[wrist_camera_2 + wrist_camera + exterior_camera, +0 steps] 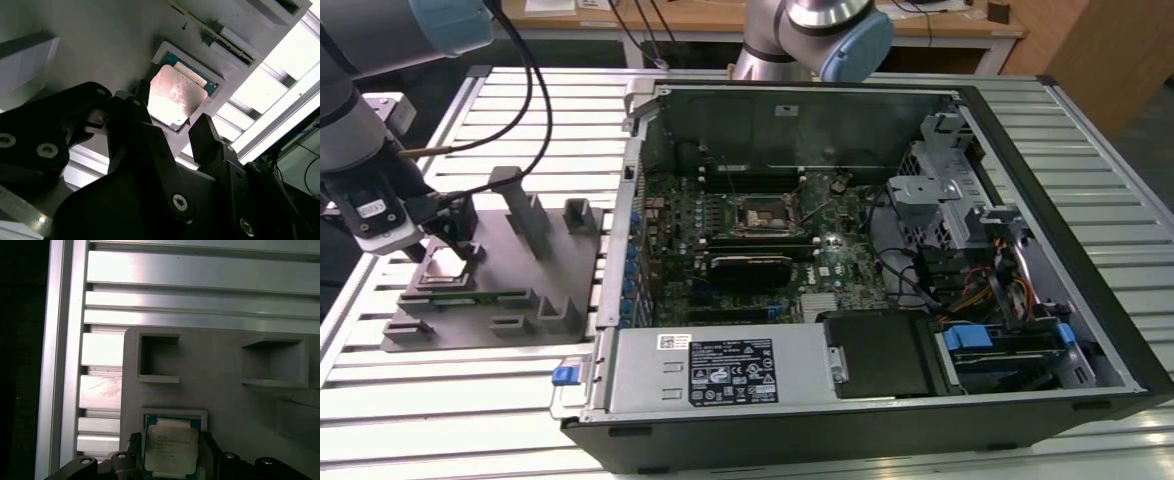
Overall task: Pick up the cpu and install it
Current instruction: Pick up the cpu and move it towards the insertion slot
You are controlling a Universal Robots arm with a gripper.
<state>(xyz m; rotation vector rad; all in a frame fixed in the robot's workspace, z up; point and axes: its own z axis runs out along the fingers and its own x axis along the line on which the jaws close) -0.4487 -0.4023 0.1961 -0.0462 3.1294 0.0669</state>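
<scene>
Although the slatted worktop (480, 400) is largely taken up by the open computer case (1067, 200), the grey holder (494, 300) is set near its edge at the exterior view's left. Directly under the gripper (172, 111), the cpu (176, 95) is seated flat in a holder recess. It is straddled by the spread fingers (205, 136), one beside each opposite edge.

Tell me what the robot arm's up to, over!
Gripper open, straddling the cpu. It sits in the grey holder pocket, not lifted. Nothing blocking it.
</scene>
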